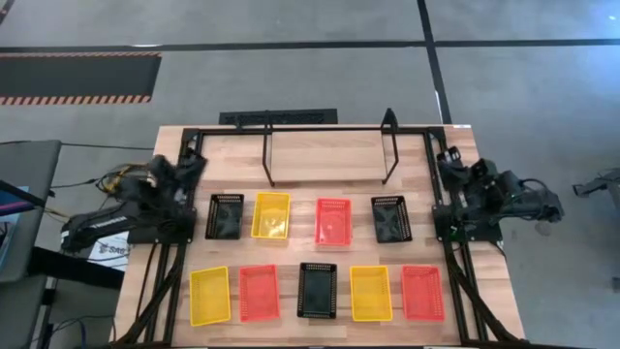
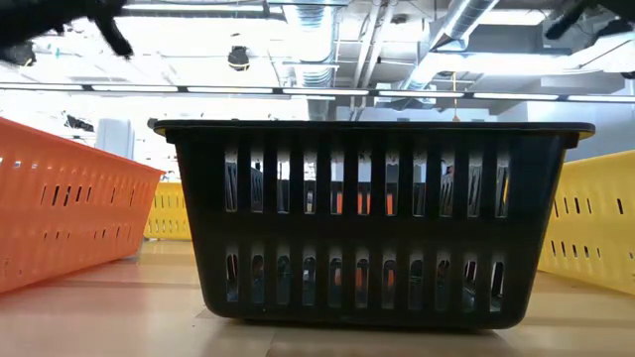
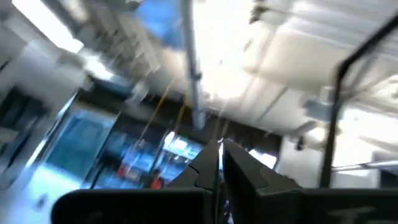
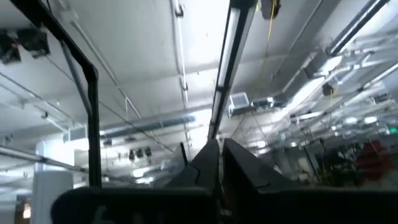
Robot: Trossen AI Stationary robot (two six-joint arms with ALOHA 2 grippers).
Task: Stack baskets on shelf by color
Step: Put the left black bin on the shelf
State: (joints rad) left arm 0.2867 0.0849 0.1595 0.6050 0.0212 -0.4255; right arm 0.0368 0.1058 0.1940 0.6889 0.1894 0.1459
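**Around the Bench: Timber, Tape and Pipework**

A pale wooden table (image 1: 329, 155) spreads between the left arm's jaws and the right arm's jaws. Beyond both pairs lies grey floor (image 1: 291, 78), crossed by black tape lines (image 1: 291, 45). A hazard-striped mat (image 1: 77, 76) sits well beyond the left arm's jaws, and a grey desk (image 1: 24, 194) and loose cables (image 1: 111, 177) are on their outer side. The right arm's jaws point up at a long ceiling light (image 4: 230, 56) and silver ducts (image 4: 149, 124).
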